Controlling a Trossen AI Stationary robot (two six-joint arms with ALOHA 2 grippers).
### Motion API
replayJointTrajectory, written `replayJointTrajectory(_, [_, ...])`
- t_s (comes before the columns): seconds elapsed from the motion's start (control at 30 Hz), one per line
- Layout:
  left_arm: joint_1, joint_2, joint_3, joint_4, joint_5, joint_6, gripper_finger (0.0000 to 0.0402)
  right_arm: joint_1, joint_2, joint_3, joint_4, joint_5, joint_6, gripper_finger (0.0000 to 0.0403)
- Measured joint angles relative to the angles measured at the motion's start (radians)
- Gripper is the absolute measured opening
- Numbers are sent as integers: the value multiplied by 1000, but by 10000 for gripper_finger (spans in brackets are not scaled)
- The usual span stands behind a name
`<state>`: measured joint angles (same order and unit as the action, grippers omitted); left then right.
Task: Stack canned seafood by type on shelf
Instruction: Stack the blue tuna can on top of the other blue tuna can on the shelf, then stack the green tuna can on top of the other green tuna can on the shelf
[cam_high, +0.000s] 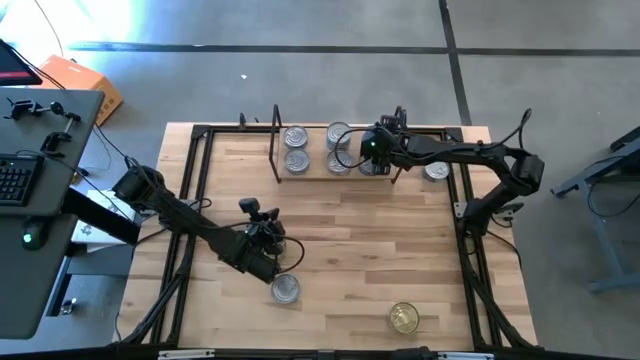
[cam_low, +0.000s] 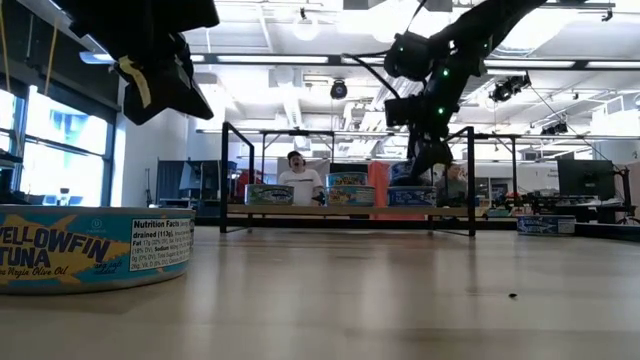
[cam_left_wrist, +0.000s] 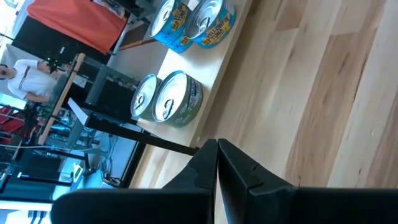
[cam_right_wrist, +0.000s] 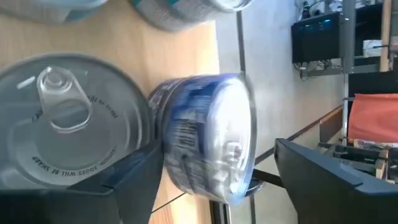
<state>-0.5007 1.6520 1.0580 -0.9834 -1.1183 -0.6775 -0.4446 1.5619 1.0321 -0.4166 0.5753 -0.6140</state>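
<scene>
The shelf (cam_high: 318, 172) stands at the table's far side with several silver-lidded cans (cam_high: 296, 148) on its board. My right gripper (cam_right_wrist: 214, 174) is open over the shelf's right part (cam_high: 375, 150). A blue-labelled can (cam_right_wrist: 205, 143) shows blurred and tilted on its edge between its fingers, beside a silver-lidded can (cam_right_wrist: 62, 124). My left gripper (cam_left_wrist: 216, 152) is shut and empty, raised above the table's middle (cam_high: 280, 250), just beyond a tuna can (cam_high: 286, 289) that rests on its base on the tabletop. My right gripper's jaws stand apart around the blue-labelled can, coming slanting down from the table's right. A clear gap shows between the can and one finger (cam_right_wrist: 323, 177). The can's side (cam_right_wrist: 168, 155) lies close against the other finger (cam_right_wrist: 134, 183); whether they touch, I cannot tell.
A gold-lidded can (cam_high: 404, 318) sits near the table's front edge. Another silver can (cam_high: 436, 171) stands on the tabletop just right of the shelf. Black wire end frames (cam_high: 276, 140) bound the shelf. Bare wood lies between the shelf and the near cans. A person (cam_low: 298, 175) shows behind the table.
</scene>
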Motion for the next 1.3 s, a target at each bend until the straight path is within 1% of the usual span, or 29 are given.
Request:
replayJointTrajectory(0.1, [0,0,0,0,0,6,5,2,-30,0,0,0,25,300])
replayJointTrajectory(0.13, [0,0,0,0,0,5,5,2,-40,0,0,-8,59,300])
replayJointTrajectory(0.27, [-4,0,0,0,-17,10,5,4,-84,0,1,-136,226,301])
replayJointTrajectory(0.37, [-12,-1,0,-1,-19,24,5,39,-115,0,0,-167,351,301])
replayJointTrajectory(0.5, [-38,-3,0,-1,-23,13,5,144,-133,1,46,-227,455,302])
replayJointTrajectory(0.57, [-49,-3,0,-3,-38,3,5,220,-126,1,61,-264,484,302])
replayJointTrajectory(0.63, [-62,-3,0,-3,-44,-16,5,308,-115,-2,67,-271,538,302])
replayJointTrajectory(0.67, [-70,-3,0,-4,-44,-30,5,353,-110,-20,99,-267,579,302])
replayJointTrajectory(0.7, [-81,-3,0,-6,-42,-43,5,397,-105,-50,156,-253,622,302])
replayJointTrajectory(0.77, [-105,-3,0,-6,-23,-38,5,493,-93,-130,329,-235,692,302])
replayJointTrajectory(0.87, [-135,-6,0,-12,19,-28,5,629,-70,-268,650,-214,758,303])
replayJointTrajectory(0.97, [-159,-12,0,-17,64,-28,5,734,-34,-385,955,-149,834,303])
replayJointTrajectory(1.03, [-171,-16,-1,-17,82,-14,5,782,-7,-447,1141,-116,857,303])
replayJointTrajectory(1.1, [-172,-18,0,-14,108,29,5,823,24,-497,1296,-113,829,303])
replayJointTrajectory(1.17, [-171,-18,-5,5,148,45,5,852,60,-528,1411,-115,783,303])
replayJointTrajectory(1.23, [-171,-18,-28,79,178,79,5,865,88,-542,1511,-116,752,303])
replayJointTrajectory(1.3, [-171,-21,-67,195,223,141,5,866,108,-535,1595,-139,736,303])
